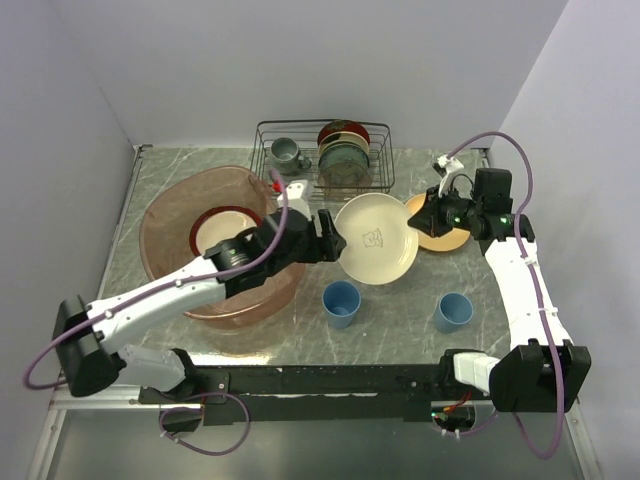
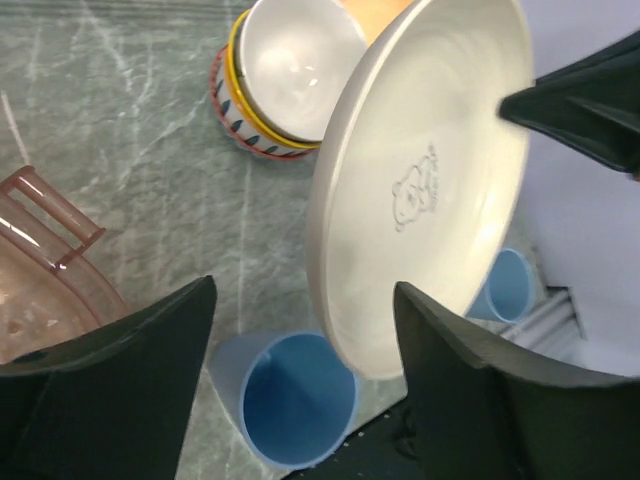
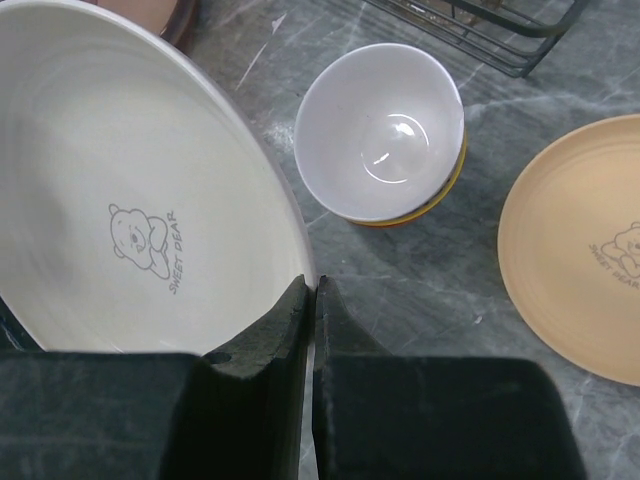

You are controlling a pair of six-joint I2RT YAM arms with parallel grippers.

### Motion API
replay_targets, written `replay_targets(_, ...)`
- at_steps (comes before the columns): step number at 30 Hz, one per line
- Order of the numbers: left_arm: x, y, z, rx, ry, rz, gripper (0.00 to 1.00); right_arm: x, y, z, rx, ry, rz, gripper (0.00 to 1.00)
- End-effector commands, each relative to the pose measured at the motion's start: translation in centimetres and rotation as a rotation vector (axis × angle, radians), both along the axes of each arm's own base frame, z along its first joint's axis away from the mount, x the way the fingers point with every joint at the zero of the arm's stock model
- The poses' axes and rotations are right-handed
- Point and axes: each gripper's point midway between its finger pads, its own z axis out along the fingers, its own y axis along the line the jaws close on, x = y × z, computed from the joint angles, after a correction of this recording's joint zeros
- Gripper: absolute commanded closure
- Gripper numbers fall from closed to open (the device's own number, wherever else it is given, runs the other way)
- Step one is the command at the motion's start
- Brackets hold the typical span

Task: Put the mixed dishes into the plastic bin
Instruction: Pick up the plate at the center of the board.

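Grey walls stand round a marble bench. Near its left edge sits the pink bin (image 1: 160, 225), with a red-rimmed plate (image 1: 225, 232) inside. The left tool (image 1: 328, 237) is open, one finger on each side of the cream plate (image 1: 375, 240), which hangs in the air over the middle of the bench. The right tool (image 1: 421, 214) pinches the plate's other rim tight. If the right one lets go too soon, the plate could drop onto the blue cup (image 1: 341, 302) and crack.

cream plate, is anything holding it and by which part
The right gripper is shut on the cream plate, pinching its rim. The left gripper is open astride the opposite edge and is not clamped on it.
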Motion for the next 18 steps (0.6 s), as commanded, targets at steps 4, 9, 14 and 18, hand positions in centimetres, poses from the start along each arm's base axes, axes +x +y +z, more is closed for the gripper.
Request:
replay_targets(4, 1.2, -0.7, 0.3, 0.104, -0.024, 0.075, 0.35, -0.8, 0.8, 1.4, 0.007, -0.072, 0.044, 1.0)
replay_targets(9, 1.2, -1.2, 0.1, 0.117, -0.023, 0.068, 0.42, -1.2, 1.1, 1.5, 0.015, -0.075, 0.062, 1.0)
replay_targets(14, 1.1, -1.8, 0.3, 0.106, -0.033, 0.038, 0.62, -1.4, 1.3, 1.8, 0.02, -0.087, 0.076, 1.0)
replay_targets(18, 0.8, -2.1, 0.5, 0.093, -0.037, 0.012, 0.76, -1.8, 1.6, 1.9, 0.028, -0.095, 0.093, 1.0)
